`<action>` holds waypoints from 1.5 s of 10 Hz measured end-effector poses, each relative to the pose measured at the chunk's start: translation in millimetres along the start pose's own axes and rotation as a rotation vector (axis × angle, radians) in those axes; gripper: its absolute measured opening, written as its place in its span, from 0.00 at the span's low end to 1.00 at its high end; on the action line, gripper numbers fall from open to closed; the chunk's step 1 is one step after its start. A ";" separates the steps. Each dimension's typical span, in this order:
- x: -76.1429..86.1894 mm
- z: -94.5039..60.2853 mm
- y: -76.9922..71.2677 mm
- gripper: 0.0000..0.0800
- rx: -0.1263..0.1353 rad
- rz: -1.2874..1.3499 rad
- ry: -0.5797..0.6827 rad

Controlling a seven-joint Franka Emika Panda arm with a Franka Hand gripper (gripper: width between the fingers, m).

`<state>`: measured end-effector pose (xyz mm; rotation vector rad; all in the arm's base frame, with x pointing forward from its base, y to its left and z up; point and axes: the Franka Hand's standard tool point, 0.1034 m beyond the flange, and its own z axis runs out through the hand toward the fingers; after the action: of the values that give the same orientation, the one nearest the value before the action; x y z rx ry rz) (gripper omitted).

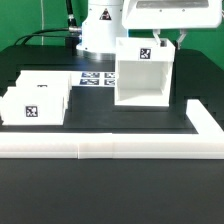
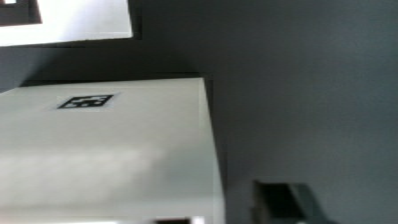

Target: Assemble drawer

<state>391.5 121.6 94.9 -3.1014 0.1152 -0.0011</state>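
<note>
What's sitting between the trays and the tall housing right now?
In the exterior view, the marker board lies between the trays and the housing; the rest of that stretch is bare black table.

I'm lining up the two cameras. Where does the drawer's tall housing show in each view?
Exterior view: the housing stands to the exterior view's right of centre, with its open front toward the camera, behind the barrier.
Wrist view: the housing is the large white face that fills much of the picture.
Shared landmark: the square tag on its upper front.
</note>
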 end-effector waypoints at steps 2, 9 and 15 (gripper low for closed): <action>0.0 0.0 0.0 0.05 0.000 0.000 0.000; 38.2 -0.6 3.6 0.05 0.016 -0.074 0.022; 152.3 -2.5 26.3 0.05 0.034 -0.143 0.126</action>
<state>541.4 83.9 96.4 -3.0658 -0.1018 -0.2011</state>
